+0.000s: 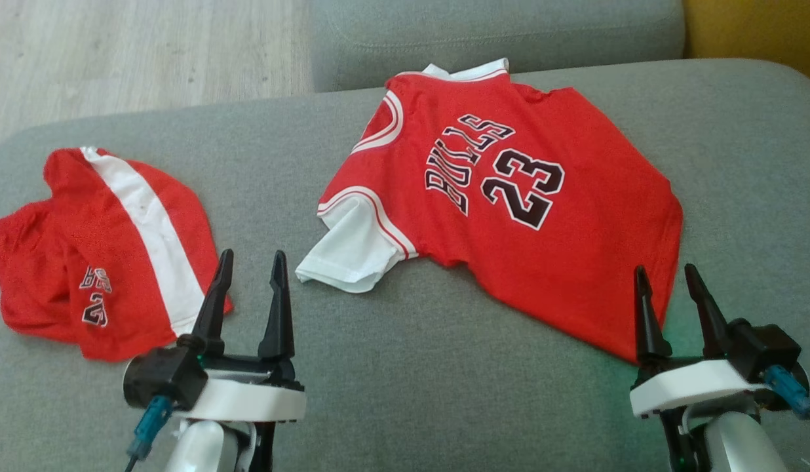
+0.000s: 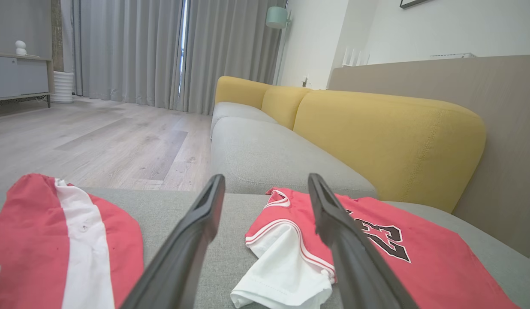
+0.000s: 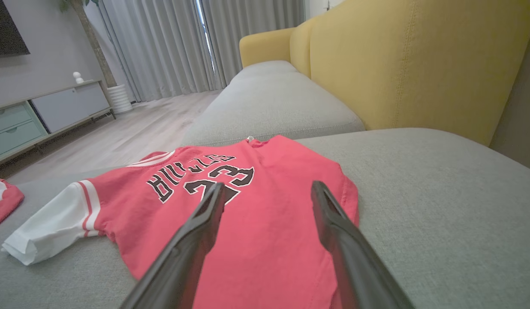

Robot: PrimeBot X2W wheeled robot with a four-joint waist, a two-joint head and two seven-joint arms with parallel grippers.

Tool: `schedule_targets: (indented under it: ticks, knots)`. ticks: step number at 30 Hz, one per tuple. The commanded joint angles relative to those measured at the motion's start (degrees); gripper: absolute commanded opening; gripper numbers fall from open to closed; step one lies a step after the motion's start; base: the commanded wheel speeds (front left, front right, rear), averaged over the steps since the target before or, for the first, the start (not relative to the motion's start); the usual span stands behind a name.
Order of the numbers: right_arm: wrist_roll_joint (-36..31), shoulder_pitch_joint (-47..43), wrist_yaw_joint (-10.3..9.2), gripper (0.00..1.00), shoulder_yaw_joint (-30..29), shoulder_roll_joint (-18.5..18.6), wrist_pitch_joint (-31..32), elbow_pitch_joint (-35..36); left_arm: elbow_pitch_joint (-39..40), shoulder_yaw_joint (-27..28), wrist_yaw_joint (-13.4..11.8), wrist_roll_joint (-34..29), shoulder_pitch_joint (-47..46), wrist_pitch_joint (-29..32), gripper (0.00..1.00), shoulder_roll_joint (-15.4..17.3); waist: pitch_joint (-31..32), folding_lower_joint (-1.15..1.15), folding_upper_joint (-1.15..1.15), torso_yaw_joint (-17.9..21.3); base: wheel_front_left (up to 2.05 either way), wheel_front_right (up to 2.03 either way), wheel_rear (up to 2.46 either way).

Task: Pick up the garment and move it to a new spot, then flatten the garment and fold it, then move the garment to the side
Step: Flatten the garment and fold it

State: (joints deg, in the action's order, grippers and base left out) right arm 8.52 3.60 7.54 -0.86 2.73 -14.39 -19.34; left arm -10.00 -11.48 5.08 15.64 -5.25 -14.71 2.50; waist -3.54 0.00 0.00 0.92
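The grey sofa seat (image 1: 444,367) looks soft, so a pinch pressed too deep could gather cushion fabric along with the cloth, or slide off the thin cloth altogether. The red jersey (image 1: 575,249), judged to be the garment in hand, is spread ahead of the right gripper (image 1: 664,270), with its lower corner seen between that gripper's fingertips. If only the top layer is caught there, the jersey could be dragged into a bunch rather than lifted whole. The red shorts (image 1: 64,262) lie just to the outer side of the left gripper (image 1: 251,257) and could be snagged if that arm is swung wide. The white sleeve (image 1: 349,252), ahead of the left gripper and to its inner side, is curled at the edge and could be tucked under when the jersey is moved.

Both arms are held low over the seat, with the fingers pointed forward. Both pairs of fingers are spread wide, and nothing is held.
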Motion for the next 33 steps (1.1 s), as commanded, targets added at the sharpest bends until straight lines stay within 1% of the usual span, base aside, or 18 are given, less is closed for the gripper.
schedule_targets:
  ticks: [1, 5, 10, 14, 15, 17, 27, 33]
  knots:
    - [0.0, 2.1, -0.05, 1.0, 0.9, 0.2, -0.6, 0.9, 1.8, 1.2, 0.0, -0.1, -1.6, -0.3, 1.0, 0.4, -0.6, 0.0, 0.0, -0.2, 0.0, 0.0, 0.0]
    - [0.1, 3.0, -0.05, 1.0, 0.2, 0.2, 0.1, -2.3, 1.7, 0.6, 0.2, -0.2, -2.7, -0.3, 1.0, 0.4, -1.8, 0.0, 0.0, -1.1, 0.0, 0.0, 0.0]
    - [0.0, 4.4, -0.05, 1.0, -0.5, 0.2, 2.5, -8.3, 1.5, -0.1, 0.4, -0.3, -3.5, -0.3, 1.0, 0.4, -3.0, 0.0, 0.0, -2.6, 0.0, 0.0, 0.0]
    - [-0.6, 5.3, -0.05, 1.0, -2.1, 0.2, 4.3, -13.2, 1.2, -0.2, 0.5, -0.3, -3.6, -0.3, 1.0, 0.4, -3.7, 0.0, 0.0, -3.5, 0.0, 0.0, 0.0]
    - [-0.6, 5.3, -0.05, 1.0, -2.1, 0.2, 4.3, -13.2, 1.2, -0.2, 0.5, -0.3, -3.6, -0.3, 1.0, 0.4, -3.7, 0.0, 0.0, -3.5, 0.0, 0.0, 0.0]
    - [-1.2, 5.6, -0.05, 1.0, -3.3, 0.2, 4.8, -15.5, 1.2, -0.2, 0.5, -0.4, -3.6, -0.3, 1.0, 0.4, -3.9, 0.0, 0.0, -3.7, 0.0, 0.0, 0.0]
    - [-3.3, 8.3, -0.05, 1.0, -7.3, 0.1, 3.1, -23.2, 0.8, -0.1, 0.4, -0.5, -3.6, -0.3, 1.0, 0.4, -3.3, 0.0, 0.0, -3.0, 0.0, 0.0, 0.0]
    - [-3.3, 9.6, -0.05, 1.0, -8.3, 0.1, 2.2, -26.6, 0.7, -0.5, 0.1, -0.3, -3.2, -0.3, 1.0, 0.4, -2.2, 0.0, 0.0, -2.4, 0.0, 0.0, 0.0]
